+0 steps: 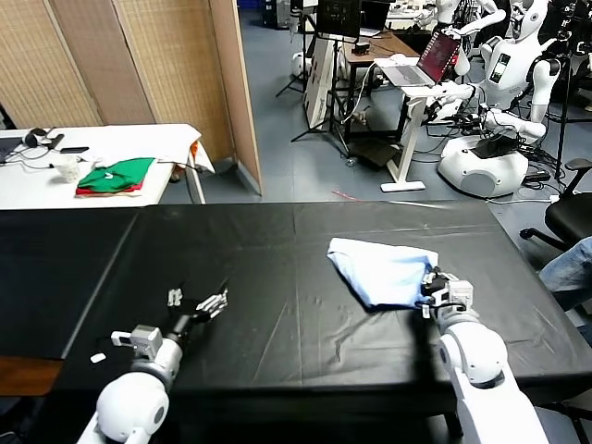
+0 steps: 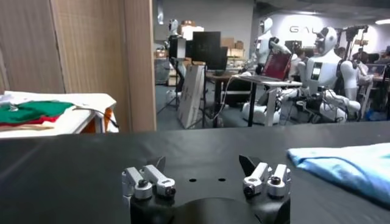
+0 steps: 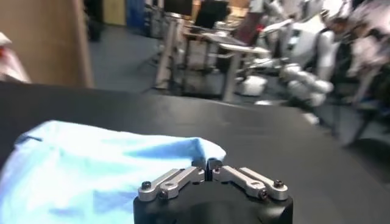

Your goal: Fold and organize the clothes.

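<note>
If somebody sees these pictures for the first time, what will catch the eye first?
The pale blue T-shirt stands out, lying bunched on the right part of the black table, with the right tool shut on its near edge. The left tool rests open over bare table on the left, away from the cloth.

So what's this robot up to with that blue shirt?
It is folding a pale blue T-shirt on a black table. The right gripper is shut at the shirt's near right edge, seemingly pinching the cloth. The shirt lies bunched on the table's right side, not yet neatly folded. The left gripper is open, raised well over bare table to the left, well away from the shirt.
</note>
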